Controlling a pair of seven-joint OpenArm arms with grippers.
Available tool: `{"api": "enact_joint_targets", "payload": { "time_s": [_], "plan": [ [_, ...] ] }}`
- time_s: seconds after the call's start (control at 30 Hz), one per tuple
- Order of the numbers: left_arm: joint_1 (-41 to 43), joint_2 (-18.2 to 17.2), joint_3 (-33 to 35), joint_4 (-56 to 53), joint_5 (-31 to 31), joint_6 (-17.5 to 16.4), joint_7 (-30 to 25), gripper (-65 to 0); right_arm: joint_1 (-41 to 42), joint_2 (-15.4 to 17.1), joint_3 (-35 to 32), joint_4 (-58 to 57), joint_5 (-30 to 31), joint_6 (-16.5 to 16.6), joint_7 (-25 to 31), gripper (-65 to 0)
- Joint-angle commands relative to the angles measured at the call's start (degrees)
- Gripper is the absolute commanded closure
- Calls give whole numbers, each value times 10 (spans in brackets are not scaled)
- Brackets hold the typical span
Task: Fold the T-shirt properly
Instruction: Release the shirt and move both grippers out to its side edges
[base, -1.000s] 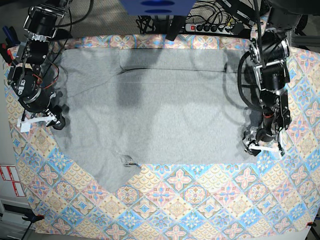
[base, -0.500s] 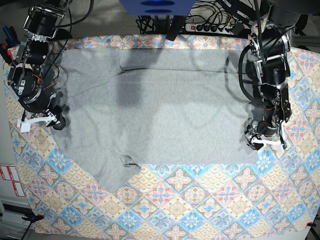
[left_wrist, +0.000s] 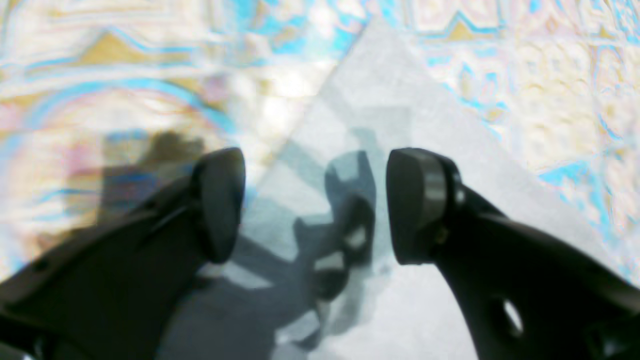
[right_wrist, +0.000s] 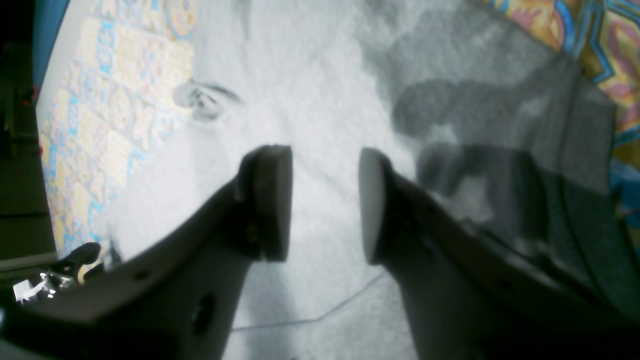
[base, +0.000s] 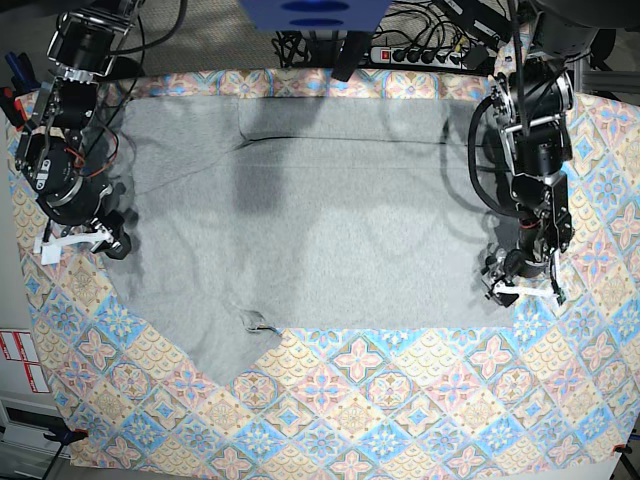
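The T-shirt (base: 310, 220) is spread flat on the tablecloth (base: 400, 400) — ready for folding. The left gripper (left_wrist: 315, 205) is held part-open over a corner; the right gripper (right_wrist: 325, 205) is held part-open at the opposite edge — nothing is gripped.

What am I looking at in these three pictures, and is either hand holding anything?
This is a two-armed robot working at a table. The base picture looks down from above. A large plain light grey cotton T-shirt lies spread flat on a pastel blue, pink and cream diamond-patterned tablecloth. The other two pictures come from cameras on the wrists, each looking out past its own two black fingers. The left hand, at the right of the base picture, stands open over a corner of the shirt. The right hand, at the left of the base picture, is partly open above grey fabric. Neither hand holds anything.
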Motion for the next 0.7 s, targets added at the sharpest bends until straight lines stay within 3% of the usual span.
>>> {"api": "enact_joint_targets", "payload": {
  "time_s": [0.0,0.13,0.27,0.37,0.67],
  "plan": [
    [-7,8,3,2,-9,-3,27,-432,8,10,3,10,9,5,8,-218],
    [-7,13,3,2,-9,-5,33,-403,8,10,6,10,10,5,8,-218],
    [-7,13,3,2,-10,-5,33,-197,8,10,6,10,10,5,8,-216],
    [-7,10,3,2,-10,-5,30,-4,9,10,4,10,10,5,9,-215],
    [29,4,2,76,-9,-5,33,0,49,16,2,-5,9,5,12,-215]
  ]
}}
